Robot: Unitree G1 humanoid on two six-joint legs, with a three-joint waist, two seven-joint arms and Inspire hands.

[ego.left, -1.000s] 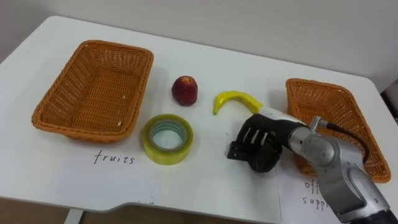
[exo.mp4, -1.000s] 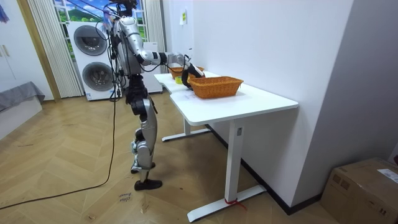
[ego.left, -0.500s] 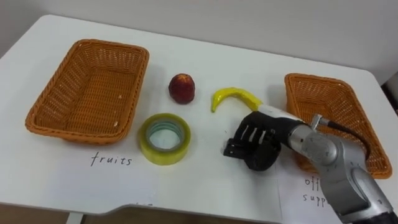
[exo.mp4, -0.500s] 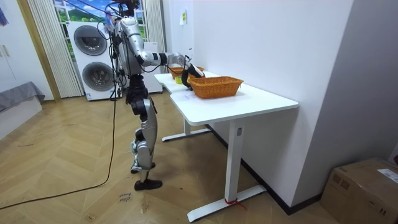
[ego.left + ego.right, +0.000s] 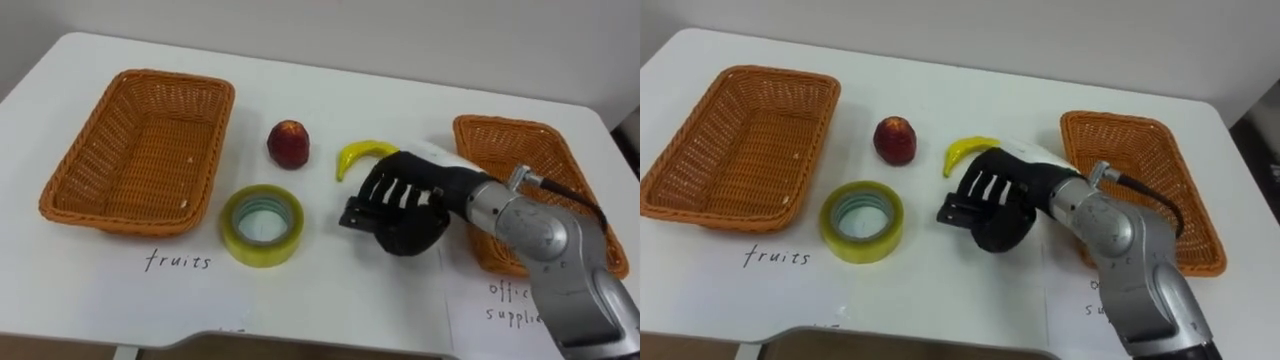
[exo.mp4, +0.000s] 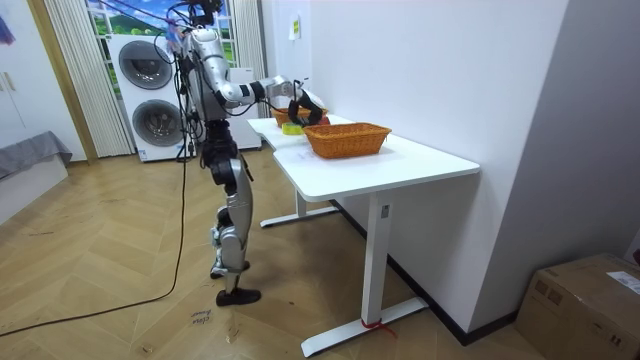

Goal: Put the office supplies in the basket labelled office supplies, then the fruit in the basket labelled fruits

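Wicker, both baskets: the fruit basket [image 5: 95, 150] sits just left of the yellow tape roll [image 5: 262, 224], reaching further back than it, and we see nothing inside. The office-supplies basket [image 5: 530, 160] is well to the right of the tape roll, partly behind the robot's forearm. Everything is on the white table [image 5: 330, 90], and none of the three items is sorted. The tape roll lies flat near the front edge. The red apple [image 5: 288, 143] is just behind the tape roll, apart from it. The banana [image 5: 360, 153] is behind and to the right of the tape roll, with its right end hidden by the right hand [image 5: 400, 200]. That hand hovers to the right of the tape roll with a clear gap, back of the hand up and fingertips [image 5: 352, 216] aimed toward the roll. Its fingers are loosely bent, not clenched, and we see nothing in their grasp. We can't tell whether the hand touches the banana. The robot stands upright at the table edge nearest the tape roll.
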